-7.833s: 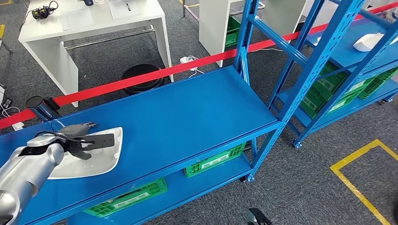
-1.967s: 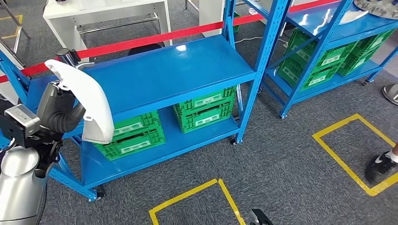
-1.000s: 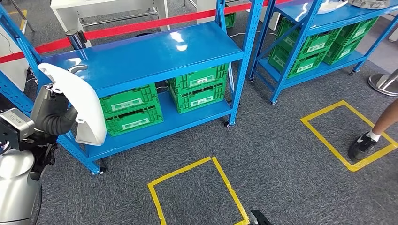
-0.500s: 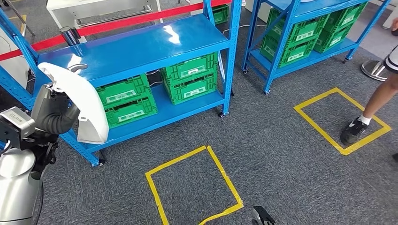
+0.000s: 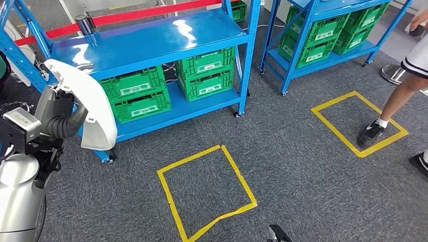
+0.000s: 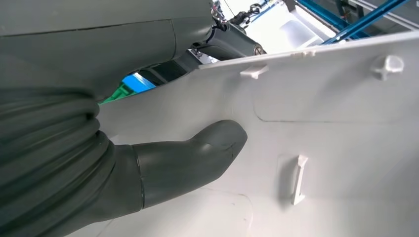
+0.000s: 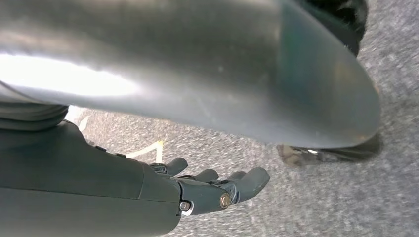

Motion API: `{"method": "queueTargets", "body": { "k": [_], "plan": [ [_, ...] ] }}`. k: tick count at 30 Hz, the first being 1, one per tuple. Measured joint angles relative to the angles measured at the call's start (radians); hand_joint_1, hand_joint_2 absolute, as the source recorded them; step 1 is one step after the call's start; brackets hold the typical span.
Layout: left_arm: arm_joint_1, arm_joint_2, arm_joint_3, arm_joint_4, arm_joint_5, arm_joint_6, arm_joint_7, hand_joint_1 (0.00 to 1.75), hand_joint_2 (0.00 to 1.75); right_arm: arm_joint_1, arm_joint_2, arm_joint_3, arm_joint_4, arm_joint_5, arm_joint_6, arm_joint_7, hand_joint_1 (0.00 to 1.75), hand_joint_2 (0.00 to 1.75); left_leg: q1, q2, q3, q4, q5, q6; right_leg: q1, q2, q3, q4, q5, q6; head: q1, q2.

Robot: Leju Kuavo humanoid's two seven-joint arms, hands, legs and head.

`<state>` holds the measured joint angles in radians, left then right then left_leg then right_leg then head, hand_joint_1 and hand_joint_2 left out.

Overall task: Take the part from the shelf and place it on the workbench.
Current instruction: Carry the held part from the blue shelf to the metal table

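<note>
White plastic, smooth and curved: the part [image 5: 93, 108] is in my left hand [image 5: 56, 108], off the blue shelf [image 5: 151, 38] and carried at my left side, standing nearly upright with its long edge hanging down over the grey carpet. From the wrist camera I see my thumb [image 6: 197, 158] pressed flat on the inner face of the part [image 6: 321, 128], just beside a small moulded clip, so the grasp is firm on the panel; my other fingers are hidden behind it.

The carry is the step in hand, as I judge it, and no workbench shows ahead of me. A broad, light shell like this will swing and twist in the grip, so I want slow, even turns and the thumb pressure held. Its lower end hangs close to the shelf post, so I should swing wide of the frame.

My left forearm is raised and bent, wrist cocked toward the shelf. My right hand [image 7: 217, 190] hangs low over the carpet, fingers loosely apart, holding nothing. A person's leg [image 5: 398, 101] stands at the far yellow floor square [image 5: 358, 123]; I should give them room.
</note>
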<state>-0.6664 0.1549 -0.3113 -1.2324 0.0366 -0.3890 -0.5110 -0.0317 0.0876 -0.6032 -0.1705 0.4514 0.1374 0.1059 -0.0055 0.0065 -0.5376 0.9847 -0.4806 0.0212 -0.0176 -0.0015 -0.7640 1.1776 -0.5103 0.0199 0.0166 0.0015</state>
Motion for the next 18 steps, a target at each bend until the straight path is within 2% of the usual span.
{"method": "queueTargets", "body": {
  "k": [1, 2, 3, 4, 5, 6, 7, 8, 9, 11, 12, 13, 15, 16, 17, 18],
  "plan": [
    [0.0, -0.001, 0.0, 0.002, 0.0, 0.0, 0.0, 1.75, 1.75, 0.0, 0.0, -0.001, 0.0, 0.0, 0.0, -0.002, 0.0, 0.0, 0.0, 0.0, -0.019, 0.003, 0.013, 0.0, 0.0, 0.0, -0.012, 0.07, -0.035, 0.003, 0.001, 0.0],
    [0.001, -0.002, 0.0, 0.004, 0.0, 0.001, 0.0, 1.75, 1.75, -0.001, 0.0, -0.002, 0.0, 0.001, 0.0, -0.004, 0.0, 0.0, 0.0, 0.0, -0.037, 0.006, 0.026, 0.0, 0.0, 0.0, -0.014, 0.122, -0.044, 0.005, 0.001, 0.0],
    [0.002, -0.002, 0.0, 0.006, 0.0, 0.002, 0.0, 1.75, 1.75, -0.001, 0.0, -0.003, 0.0, 0.002, 0.0, -0.007, 0.0, 0.0, 0.001, 0.001, -0.057, 0.012, 0.037, -0.003, 0.0, 0.0, -0.001, 0.143, -0.029, 0.007, 0.001, 0.0],
    [0.003, -0.002, -0.001, 0.007, 0.0, 0.003, 0.0, 1.75, 1.75, -0.001, 0.0, -0.003, 0.0, 0.004, 0.0, -0.011, 0.0, 0.0, 0.003, 0.001, -0.077, 0.019, 0.047, -0.007, -0.001, 0.0, 0.03, 0.129, -0.003, 0.009, 0.001, 0.0],
    [0.004, -0.002, -0.001, 0.008, 0.0, 0.005, 0.001, 1.75, 1.75, -0.002, 0.0, -0.003, 0.0, 0.006, 0.0, -0.015, 0.0, 0.0, 0.005, 0.001, -0.096, 0.028, 0.056, -0.012, -0.003, 0.0, 0.077, 0.082, 0.016, 0.011, 0.001, 0.0],
    [0.005, -0.001, 0.0, 0.006, -0.001, 0.007, 0.0, 1.75, 1.75, -0.002, 0.0, -0.003, 0.0, 0.008, 0.001, -0.017, 0.0, 0.0, 0.005, 0.0, -0.115, 0.039, 0.063, -0.018, -0.003, 0.001, 0.134, 0.011, 0.014, 0.012, 0.002, 0.0],
    [0.006, 0.0, 0.0, 0.005, -0.001, 0.009, 0.0, 1.75, 1.75, -0.003, 0.0, -0.003, 0.0, 0.009, 0.001, -0.018, 0.0, 0.0, 0.005, 0.0, -0.128, 0.048, 0.069, -0.024, -0.003, 0.002, 0.18, -0.052, -0.003, 0.008, 0.004, 0.0],
    [0.006, 0.002, 0.001, 0.003, -0.001, 0.011, 0.0, 1.75, 1.75, -0.004, 0.0, -0.003, 0.0, 0.01, 0.002, -0.018, 0.0, 0.0, 0.004, -0.001, -0.137, 0.055, 0.075, -0.03, -0.002, 0.004, 0.21, -0.099, -0.024, 0.002, 0.004, 0.0],
    [0.007, 0.002, 0.001, 0.002, -0.001, 0.012, 0.0, 1.75, 1.75, -0.004, 0.0, -0.004, 0.0, 0.011, 0.002, -0.018, 0.0, 0.0, 0.003, -0.001, -0.142, 0.058, 0.082, -0.036, 0.001, 0.005, 0.222, -0.124, -0.039, -0.006, 0.005, 0.0],
    [0.011, 0.003, 0.002, 0.002, -0.001, 0.013, 0.0, 1.75, 1.75, -0.002, 0.001, -0.006, 0.0, 0.011, 0.002, -0.017, 0.0, 0.0, 0.004, -0.002, -0.145, 0.058, 0.092, -0.048, 0.001, 0.003, 0.211, -0.128, -0.03, -0.026, 0.004, 0.0],
    [0.013, 0.003, 0.002, 0.002, -0.002, 0.013, 0.0, 1.75, 1.75, -0.003, 0.001, -0.008, 0.0, 0.011, 0.001, -0.016, 0.0, 0.0, 0.006, -0.002, -0.151, 0.066, 0.078, -0.055, 0.0, 0.001, 0.204, -0.128, -0.021, -0.035, 0.002, 0.0],
    [0.015, 0.004, 0.002, 0.001, -0.002, 0.013, 0.001, 1.75, 1.75, -0.003, 0.001, -0.009, 0.0, 0.01, 0.001, -0.016, 0.0, 0.0, 0.008, -0.002, -0.161, 0.093, 0.045, -0.061, -0.001, -0.001, 0.194, -0.129, -0.009, -0.043, 0.0, 0.0],
    [0.016, 0.004, 0.001, 0.002, -0.005, 0.014, 0.002, 1.75, 1.75, -0.003, 0.001, -0.011, 0.0, 0.01, 0.001, -0.015, 0.0, 0.0, 0.009, -0.003, -0.189, 0.2, -0.052, -0.069, 0.001, -0.002, 0.171, -0.129, 0.012, -0.05, -0.004, 0.0],
    [0.016, 0.005, 0.001, 0.002, -0.006, 0.014, 0.003, 1.75, 1.75, -0.003, 0.001, -0.011, 0.0, 0.01, 0.001, -0.015, 0.0, 0.0, 0.01, -0.003, -0.201, 0.265, -0.09, -0.071, 0.002, -0.002, 0.157, -0.129, 0.024, -0.051, -0.004, 0.0],
    [0.017, 0.005, 0.001, 0.002, -0.007, 0.014, 0.003, 1.75, 1.75, -0.002, 0.001, -0.011, 0.0, 0.01, 0.001, -0.015, 0.0, 0.0, 0.009, -0.003, -0.204, 0.313, -0.105, -0.07, 0.005, -0.002, 0.143, -0.128, 0.035, -0.051, -0.004, 0.0],
    [0.017, 0.005, 0.001, 0.003, -0.007, 0.014, 0.004, 1.75, 1.75, -0.002, 0.001, -0.011, 0.0, 0.01, 0.001, -0.015, 0.0, 0.0, 0.008, -0.003, -0.193, 0.333, -0.1, -0.066, 0.007, -0.002, 0.129, -0.128, 0.046, -0.052, -0.004, 0.0]
  ]
}}
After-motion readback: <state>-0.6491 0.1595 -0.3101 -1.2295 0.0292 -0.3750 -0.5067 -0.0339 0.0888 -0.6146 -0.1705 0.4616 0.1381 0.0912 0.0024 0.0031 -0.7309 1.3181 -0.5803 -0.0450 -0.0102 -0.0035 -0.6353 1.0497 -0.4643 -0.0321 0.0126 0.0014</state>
